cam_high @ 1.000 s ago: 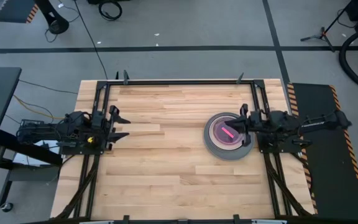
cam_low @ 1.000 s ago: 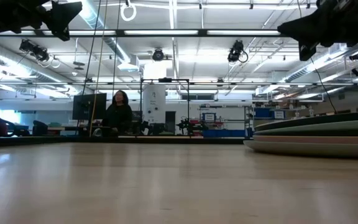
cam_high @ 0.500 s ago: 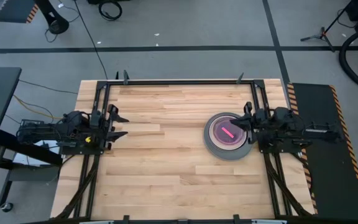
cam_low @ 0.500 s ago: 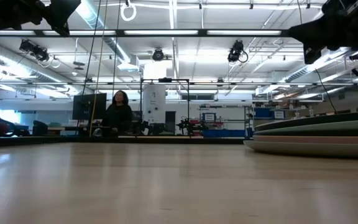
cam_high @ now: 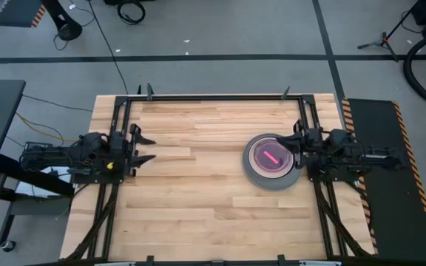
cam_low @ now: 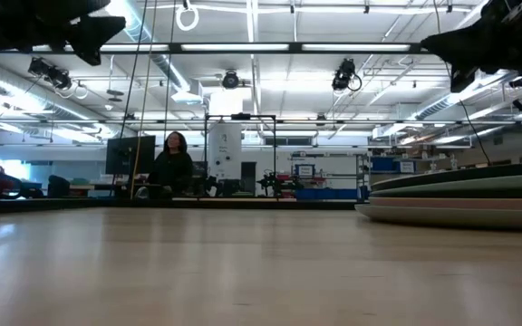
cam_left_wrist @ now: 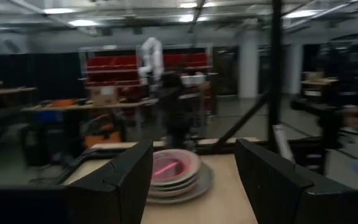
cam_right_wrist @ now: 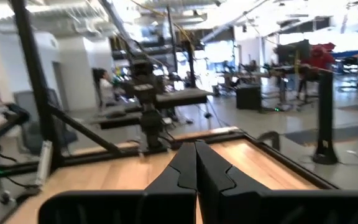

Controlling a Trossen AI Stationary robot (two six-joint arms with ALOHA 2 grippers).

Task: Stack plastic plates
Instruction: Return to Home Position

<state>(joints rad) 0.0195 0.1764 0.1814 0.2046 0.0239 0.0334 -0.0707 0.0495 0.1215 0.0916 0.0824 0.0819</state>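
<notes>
1. Sitting on the right half of the table [cam_high: 198, 196], the plastic plates [cam_high: 272, 159] make one stack, with the big grey plate [cam_high: 259, 179] at the bottom.
2. The right gripper [cam_high: 294, 142] hangs above the stack's right edge, not touching it. Its fingers [cam_right_wrist: 185, 171] are pressed together and hold nothing.
3. The left gripper [cam_high: 148, 148] is at the table's left side, well apart from the plates. Its fingers [cam_left_wrist: 129, 180] are spread apart and empty.
4. Far behind the table is a person [cam_low: 172, 167].

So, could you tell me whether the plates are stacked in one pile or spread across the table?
Stacked: the plates sit in one pile on the table beside the right gripper; none lies apart.
</notes>
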